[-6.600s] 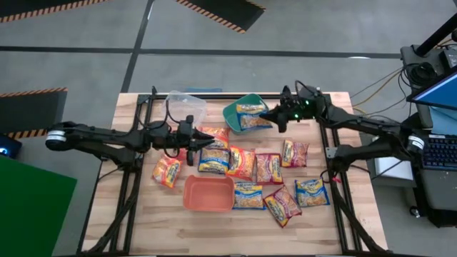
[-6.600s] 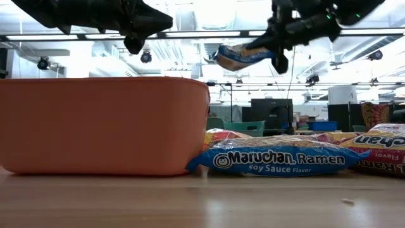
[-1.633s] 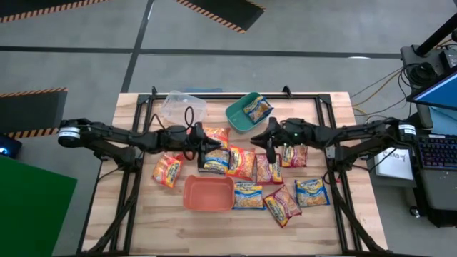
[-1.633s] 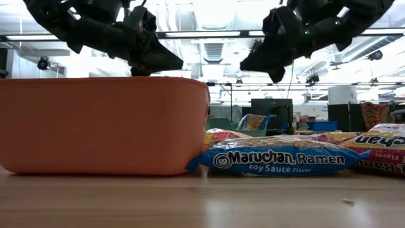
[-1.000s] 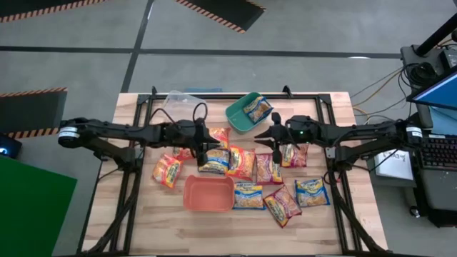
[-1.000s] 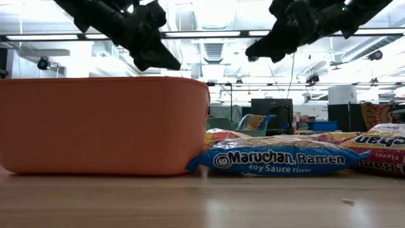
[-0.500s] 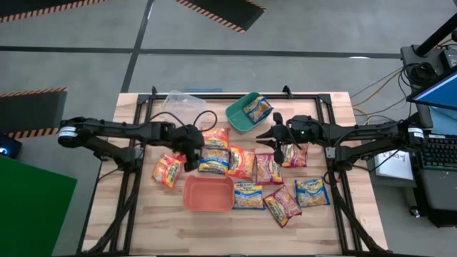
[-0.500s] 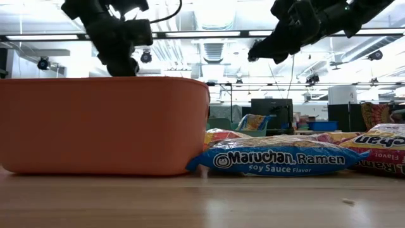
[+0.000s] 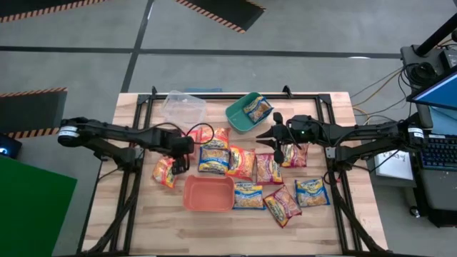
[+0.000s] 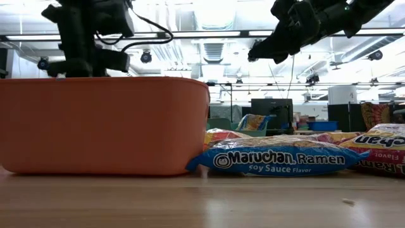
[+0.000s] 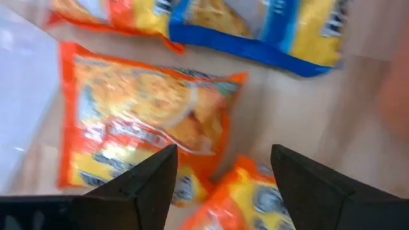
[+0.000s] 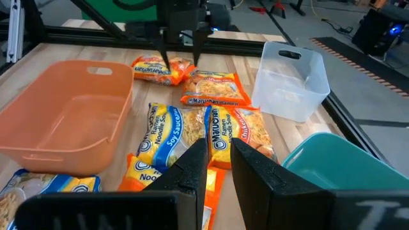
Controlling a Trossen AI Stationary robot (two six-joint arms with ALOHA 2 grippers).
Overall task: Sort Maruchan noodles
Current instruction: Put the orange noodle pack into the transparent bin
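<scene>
Left gripper (image 9: 177, 165) hangs over the orange packet (image 9: 166, 172) near the desk's (image 9: 143, 228) left edge, fingers (image 11: 147, 182) spread wide, nothing between them. Right gripper (image 9: 278, 154) hovers above the dark red packet (image 9: 268, 168) mid-desk, fingers (image 12: 252, 169) narrow with only a slim gap, holding nothing.

Maruchan noodles (image 9: 243, 175) lie loose across the desk's middle and right half; one packet sits in the teal tub (image 9: 241, 118) by the far edge. Orange tub (image 9: 208, 193) near the front edge looks bare inside; clear tub (image 9: 183, 107) stands at the far left.

Readable: "Maruchan Ramen, Soy Sauce Flavor" on the blue packet (image 10: 278, 161) touching the orange tub's side in the low view. Right wrist view shows "Ramen Noodle Soup, Soy Sauce" on another blue packet (image 12: 165, 131).
</scene>
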